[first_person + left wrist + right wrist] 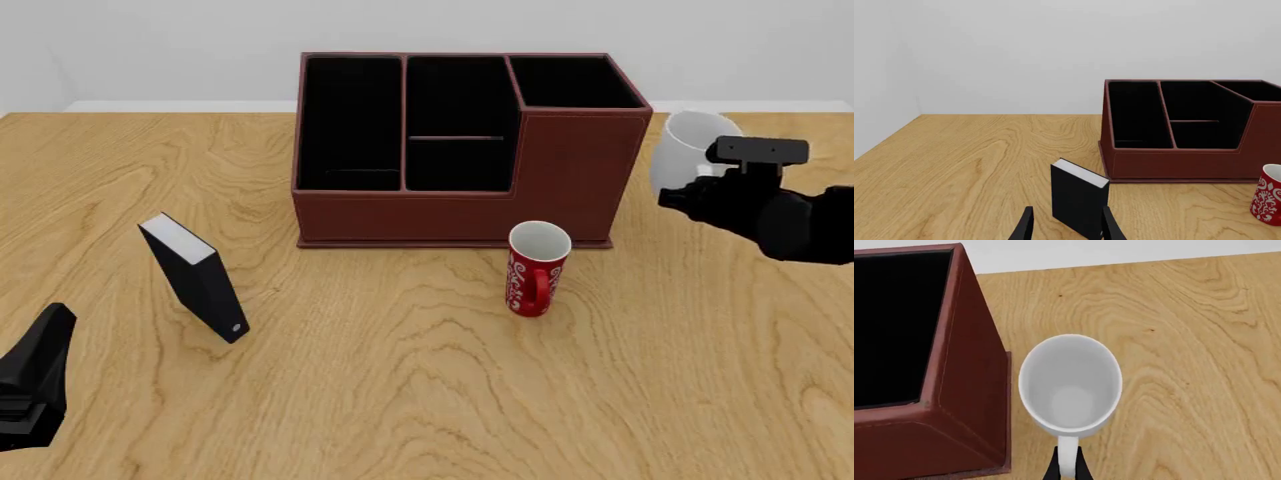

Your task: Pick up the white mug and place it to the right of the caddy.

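Although glossy and rigid, the white mug (pixel 1069 385) is judged moderately heavy, slippery and breakable, so its loop handle is the sound place to take hold. The right end effector (pixel 1067 467) is closed on that handle, fingers pinching it from both sides. The mug sits just beside the right wall of the caddy (pixel 461 150), tilted in the front view; whether it touches the worktop (pixel 400 380) cannot be told. The left end effector (pixel 1066 225) is open and empty, in front of a black box (pixel 1079 197).

High front view; two close wrist views
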`<state>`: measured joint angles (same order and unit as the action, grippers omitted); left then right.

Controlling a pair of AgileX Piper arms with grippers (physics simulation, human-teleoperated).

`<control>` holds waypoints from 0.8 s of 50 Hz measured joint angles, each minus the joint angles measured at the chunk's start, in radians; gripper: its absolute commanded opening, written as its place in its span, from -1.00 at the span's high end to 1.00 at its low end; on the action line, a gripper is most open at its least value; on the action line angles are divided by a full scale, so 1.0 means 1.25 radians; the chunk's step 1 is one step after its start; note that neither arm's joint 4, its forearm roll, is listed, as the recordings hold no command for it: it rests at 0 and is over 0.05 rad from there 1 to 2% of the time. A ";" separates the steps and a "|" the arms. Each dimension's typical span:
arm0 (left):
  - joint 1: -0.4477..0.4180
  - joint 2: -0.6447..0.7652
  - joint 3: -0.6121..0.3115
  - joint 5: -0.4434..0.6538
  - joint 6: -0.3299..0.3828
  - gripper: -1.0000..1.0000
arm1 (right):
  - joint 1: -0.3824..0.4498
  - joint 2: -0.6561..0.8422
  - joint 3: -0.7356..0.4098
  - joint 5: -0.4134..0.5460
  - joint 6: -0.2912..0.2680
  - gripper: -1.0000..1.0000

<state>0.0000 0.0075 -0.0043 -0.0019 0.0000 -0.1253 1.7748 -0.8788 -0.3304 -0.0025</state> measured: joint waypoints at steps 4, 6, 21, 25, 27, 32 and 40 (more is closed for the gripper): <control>0.000 0.000 0.000 0.000 0.000 -1.00 | 0.003 0.007 -0.003 -0.001 0.001 1.00; 0.000 0.000 0.000 0.000 0.000 -1.00 | 0.004 0.009 -0.005 0.000 0.002 1.00; 0.000 0.000 0.000 0.000 0.000 -1.00 | 0.018 0.028 -0.016 0.001 0.005 1.00; 0.000 0.000 0.000 0.000 0.000 -1.00 | 0.021 0.030 -0.018 0.001 0.006 1.00; 0.000 0.000 0.000 0.000 0.000 -1.00 | 0.022 0.032 -0.019 0.001 0.006 1.00; 0.000 0.000 0.000 0.000 0.000 -1.00 | 0.024 0.036 -0.020 0.000 0.007 1.00; 0.000 0.000 0.000 0.000 0.000 -1.00 | 0.026 0.047 -0.022 -0.003 0.006 1.00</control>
<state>0.0000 0.0075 -0.0043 -0.0019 0.0000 -0.0929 1.8331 -0.9063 -0.3347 0.0051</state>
